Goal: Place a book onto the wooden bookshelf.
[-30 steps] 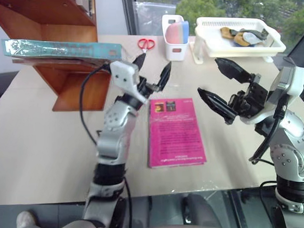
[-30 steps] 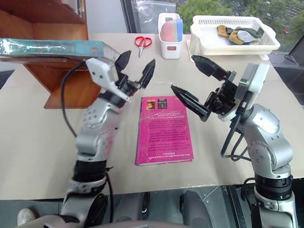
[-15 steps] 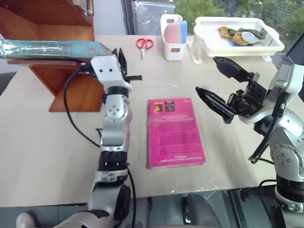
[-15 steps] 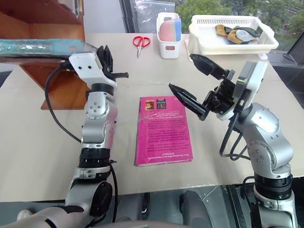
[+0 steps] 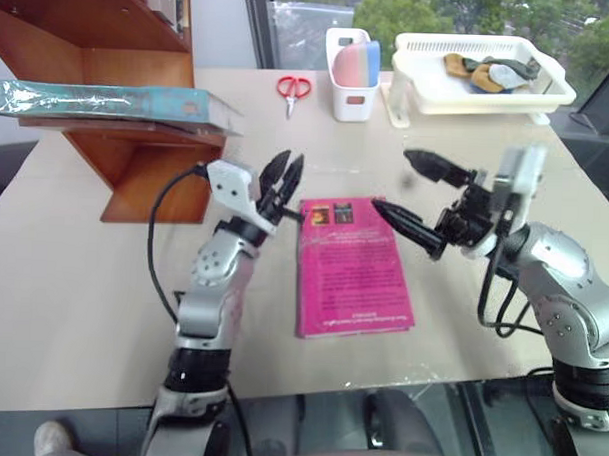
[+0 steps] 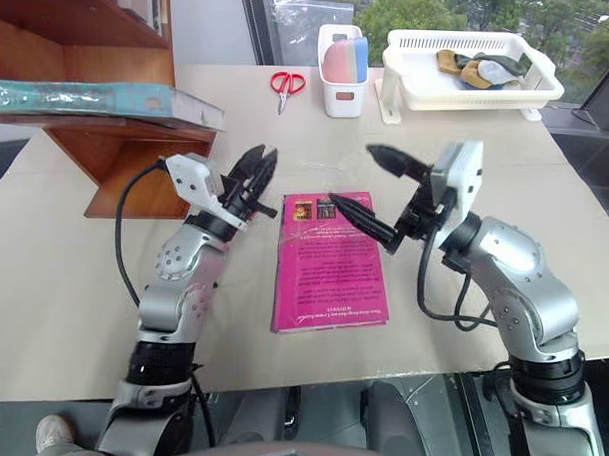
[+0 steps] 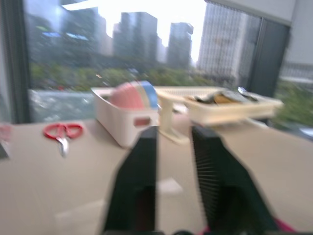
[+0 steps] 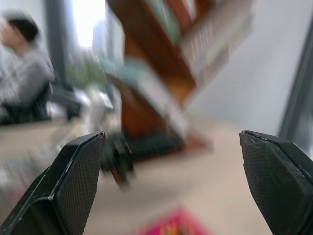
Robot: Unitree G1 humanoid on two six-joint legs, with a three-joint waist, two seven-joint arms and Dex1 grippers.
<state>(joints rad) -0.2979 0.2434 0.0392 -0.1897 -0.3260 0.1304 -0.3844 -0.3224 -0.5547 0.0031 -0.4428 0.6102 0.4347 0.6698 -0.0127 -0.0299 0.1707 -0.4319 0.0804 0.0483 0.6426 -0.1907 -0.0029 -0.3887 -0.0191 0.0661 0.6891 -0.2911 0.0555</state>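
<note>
Two books are out here. Nearest, one magenta-pink book [image 5: 353, 265] lies flat on the table [image 5: 71, 310], its long axis running near to far. Over it hang two grippers. The left gripper [image 5: 283, 175] sits just left of the pink book's far corner, its two black fingers [image 7: 139, 181] only a narrow gap apart and holding nothing. The right gripper [image 5: 412, 192] hovers above the pink book's far right edge with its fingers spread wide, also empty.

Farther back on the left, the one teal-green book [image 5: 99, 101] lies flat on a board of the wooden bookshelf [image 5: 137, 157]. Its long axis runs left to right, and its right end juts a little past the board toward the table's middle.

At the far edge stand one pair of red scissors [image 5: 292, 89], one small white bin [image 5: 351, 75] and one white basket [image 5: 480, 79].
</note>
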